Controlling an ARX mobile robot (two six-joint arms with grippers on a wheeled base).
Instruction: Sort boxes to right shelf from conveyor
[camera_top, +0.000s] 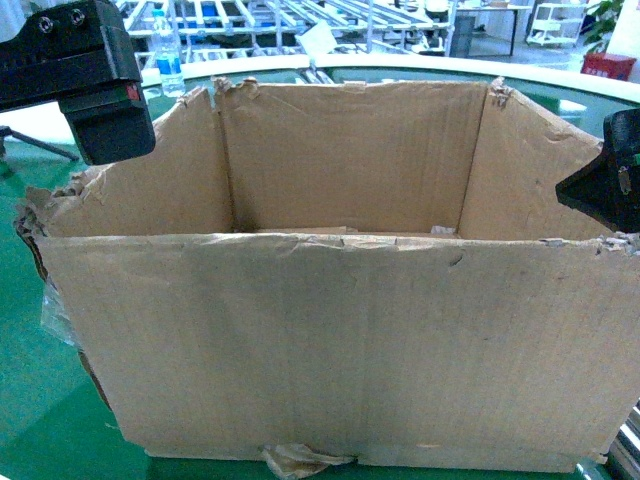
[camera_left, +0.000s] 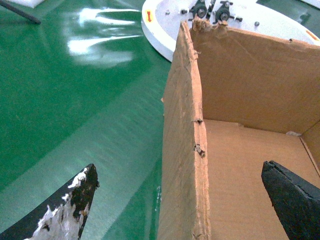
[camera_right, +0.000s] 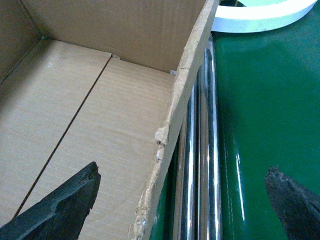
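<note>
Sitting on the belt (camera_top: 30, 400) and filling the head view, the carton (camera_top: 330, 350) is hiding most of both arms, while the left gripper (camera_left: 185, 200) and right gripper (camera_right: 180, 200) are each straddling a side wall, jaws wide, gripping nothing.

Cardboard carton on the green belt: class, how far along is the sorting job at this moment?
Nothing looks finished: the carton sits on the conveyor. In hand: the left hand and right hand each straddle a side wall, jaws open, not yet clamped. Left: grip, lift, carry to the shelf.
</note>
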